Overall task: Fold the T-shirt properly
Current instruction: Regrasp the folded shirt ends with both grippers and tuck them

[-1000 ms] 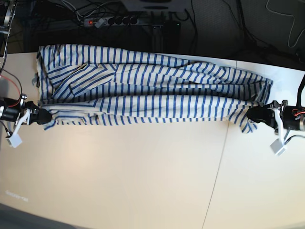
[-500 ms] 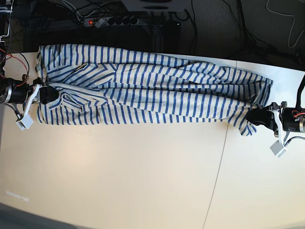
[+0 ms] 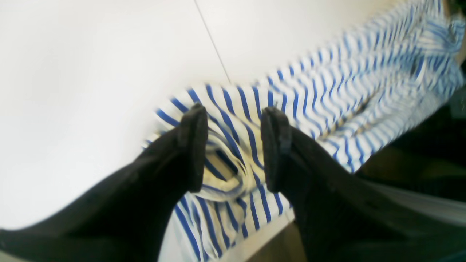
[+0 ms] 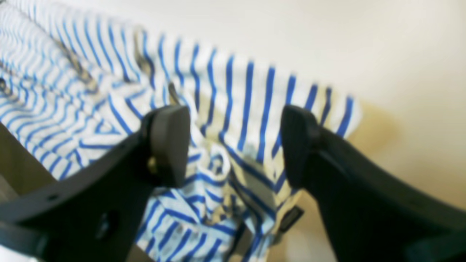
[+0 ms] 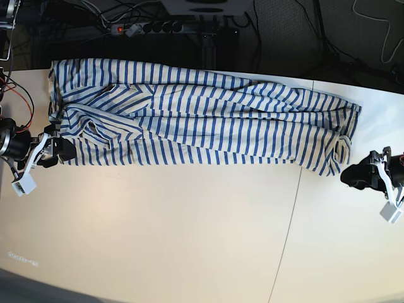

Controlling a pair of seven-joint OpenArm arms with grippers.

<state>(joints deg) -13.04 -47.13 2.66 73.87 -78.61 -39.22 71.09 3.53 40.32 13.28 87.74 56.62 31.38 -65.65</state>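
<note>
Both my grippers are standing open and empty at the two short ends of the long striped band.

My right gripper (image 4: 233, 145) is gaping wide, its jaws straddling a bunched corner of the T-shirt (image 5: 202, 117) without pinching it; in the base view it (image 5: 55, 151) is sitting just beside the cloth's near corner. My left gripper (image 3: 233, 149) is parted less widely, with a rumpled fold showing between the jaws and nothing gripped; in the base view it (image 5: 355, 177) is hanging apart from the opposite end. The shirt is lying along the far edge of the table (image 5: 189, 233), its long axis running from one gripper to the other, so my right one is sitting nearer. Both wrist views are blurring, and I cannot tell the sleeves, the collar or how many layers are stacking.
</note>
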